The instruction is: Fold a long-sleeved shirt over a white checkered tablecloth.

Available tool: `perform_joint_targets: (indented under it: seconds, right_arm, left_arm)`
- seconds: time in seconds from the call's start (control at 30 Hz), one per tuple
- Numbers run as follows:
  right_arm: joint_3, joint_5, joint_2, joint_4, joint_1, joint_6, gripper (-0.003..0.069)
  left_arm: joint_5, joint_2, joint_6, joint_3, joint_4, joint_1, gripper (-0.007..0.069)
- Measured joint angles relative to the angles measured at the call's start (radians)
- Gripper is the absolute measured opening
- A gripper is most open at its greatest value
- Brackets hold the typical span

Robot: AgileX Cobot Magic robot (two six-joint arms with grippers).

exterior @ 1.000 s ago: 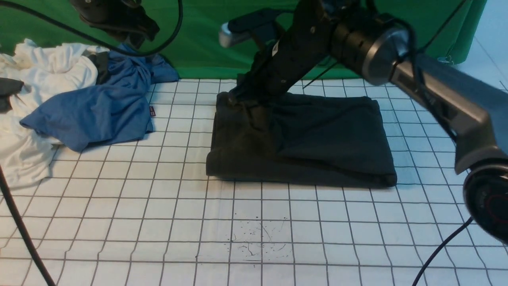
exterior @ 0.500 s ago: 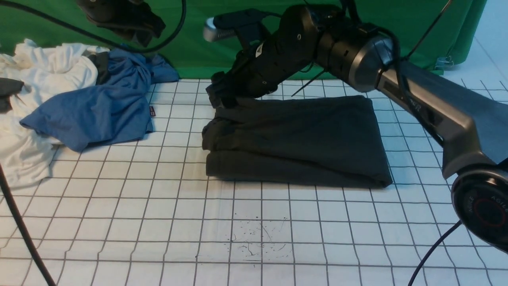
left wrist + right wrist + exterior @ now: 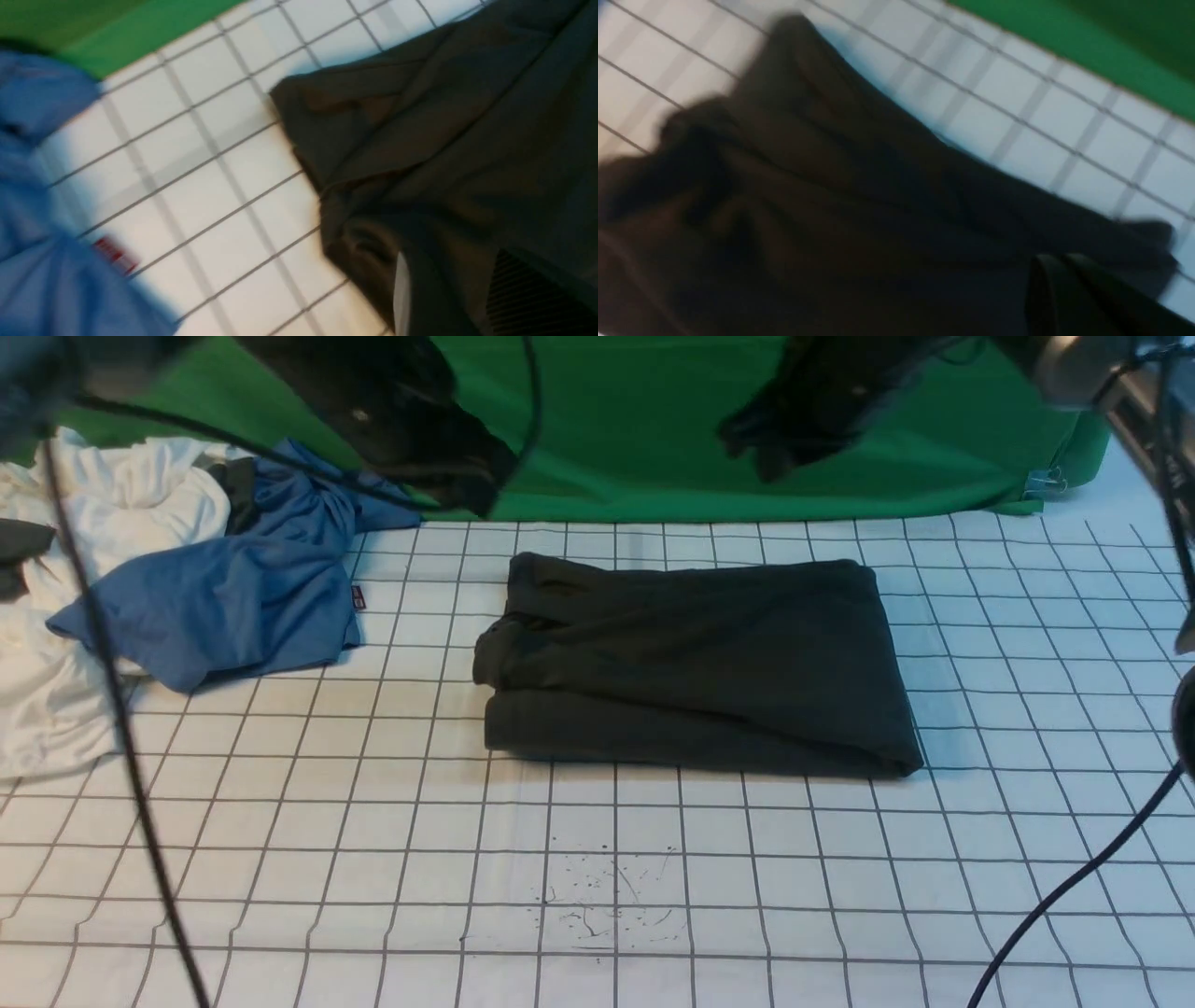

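- Your long-sleeved shirt [image 3: 709, 644] lay in a compact, uneven dark bundle on the white checkered tablecloth [image 3: 420, 896], beyond its bare near stretch and well apart from the blue garment [image 3: 233, 588].
- Shirt's left edge was rumpled and stepped; a slanting fold ran along its near side, so the layers did not line up.
- Your left pincer [image 3: 451, 254] had its fingers parted, partway open by the look of it, with no cloth between them.
- Your right pincer [image 3: 747, 443] was closed, nothing in its grip, and held up off the shirt toward the green backdrop [image 3: 635, 420].
- Step in hand, as you might judge it: between folds, a sleeve or side probably laid across, both arms free.
- Next move called for lining the left pincer up over the rumpled left end, then tidying it or taking an edge for another fold.
- You needed to watch for pinching too few layers, which could drag the stack askew.
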Motion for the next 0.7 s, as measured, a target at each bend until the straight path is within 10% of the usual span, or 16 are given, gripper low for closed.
perform_joint_targets:
  seconds: [0.7]
  right_arm:
    - [0.000,0.027,-0.007,-0.009,-0.121,-0.035,0.0016]
  left_arm:
    - [0.226,0.136,-0.062,0.024,0.209,-0.026,0.0170]
